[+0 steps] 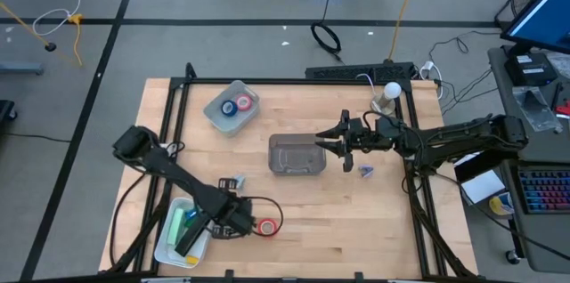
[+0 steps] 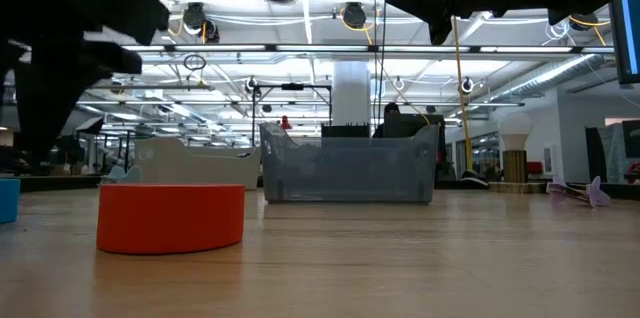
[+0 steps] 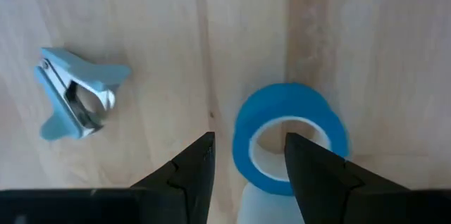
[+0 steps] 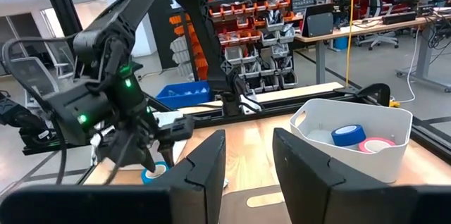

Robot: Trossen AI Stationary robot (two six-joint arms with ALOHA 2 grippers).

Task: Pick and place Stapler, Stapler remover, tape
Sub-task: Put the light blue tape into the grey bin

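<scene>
A blue tape roll (image 3: 289,139) lies flat on the wooden table, with a red tape roll (image 1: 267,226) close beside it. My left gripper (image 3: 250,138) is open and points down over the blue roll. One finger (image 3: 310,168) is over the roll's core and the other (image 3: 192,171) is outside its wall. A blue stapler remover (image 3: 74,94) lies on the table nearby. A purple stapler remover (image 1: 366,171) lies at the right. My right gripper (image 1: 323,143) is open and empty above the right end of the grey bin (image 1: 298,155). My left gripper comes at the blue tape roll from above, with the roll's far wall between its open fingers. I cannot tell whether either finger touches the wall. The roll lies flat on the table.
A white bin (image 1: 167,230) holding a green stapler (image 1: 187,225) stands at the near left, beside my left arm. Another white bin (image 1: 214,116) at the far left holds a blue and a red tape roll. A black frame rims the table.
</scene>
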